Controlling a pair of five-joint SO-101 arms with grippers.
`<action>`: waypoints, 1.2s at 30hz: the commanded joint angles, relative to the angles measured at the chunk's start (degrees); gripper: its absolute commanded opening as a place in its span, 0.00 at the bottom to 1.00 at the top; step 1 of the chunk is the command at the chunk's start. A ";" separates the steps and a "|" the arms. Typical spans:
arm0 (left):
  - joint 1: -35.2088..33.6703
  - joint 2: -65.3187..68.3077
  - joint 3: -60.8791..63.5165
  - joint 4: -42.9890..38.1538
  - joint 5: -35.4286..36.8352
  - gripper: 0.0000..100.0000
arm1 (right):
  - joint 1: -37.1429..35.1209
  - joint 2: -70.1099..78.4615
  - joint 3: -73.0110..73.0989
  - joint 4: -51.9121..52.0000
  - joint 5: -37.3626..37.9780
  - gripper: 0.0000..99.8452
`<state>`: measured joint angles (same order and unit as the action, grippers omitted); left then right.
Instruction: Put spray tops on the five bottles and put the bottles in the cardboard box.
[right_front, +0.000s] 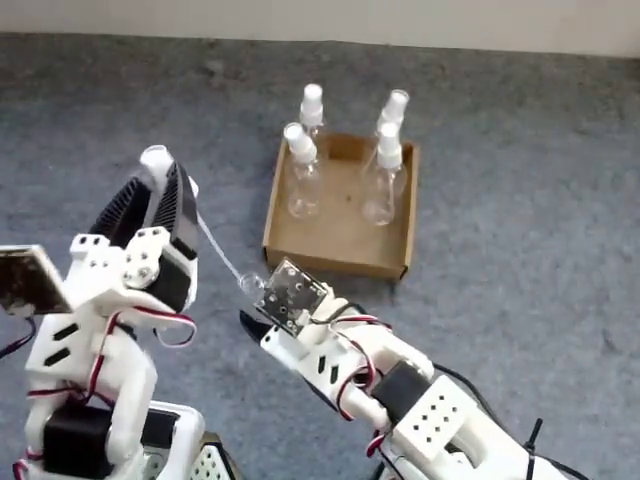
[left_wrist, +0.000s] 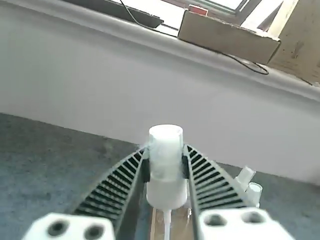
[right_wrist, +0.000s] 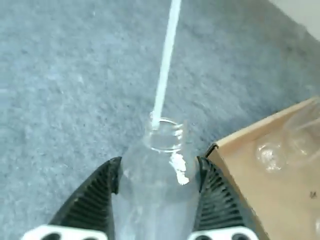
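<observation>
Right gripper (right_wrist: 159, 167) clamps 1 clear bottle (right_wrist: 155, 200), neck open. White dip tube (right_wrist: 165, 60) tip at the bottle's mouth. Cardboard box (right_wrist: 260, 200) corner just beside, clear glass (right_wrist: 300, 132) inside. Grey carpet (right_wrist: 60, 75) underneath.

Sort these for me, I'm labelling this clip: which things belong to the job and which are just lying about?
Job: spray top in left hand; open bottle in right hand; four capped bottles; cardboard box.
Lying about: box on the windowsill; dark flat item beside it.
</observation>
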<state>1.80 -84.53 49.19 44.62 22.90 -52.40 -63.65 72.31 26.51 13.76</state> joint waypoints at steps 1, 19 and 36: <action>1.27 -0.13 3.65 -4.66 0.35 0.00 | -0.57 -2.95 -0.22 -1.36 -0.79 0.00; 1.10 -0.04 -2.42 -6.07 -1.76 0.00 | -0.57 -3.47 -0.13 -1.27 -0.79 0.00; 1.45 -0.75 2.68 -9.49 -4.22 0.00 | -2.51 -3.56 -0.13 0.57 -0.70 0.00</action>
<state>2.33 -84.70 52.00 32.13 19.12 -54.51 -65.76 72.48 26.95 13.32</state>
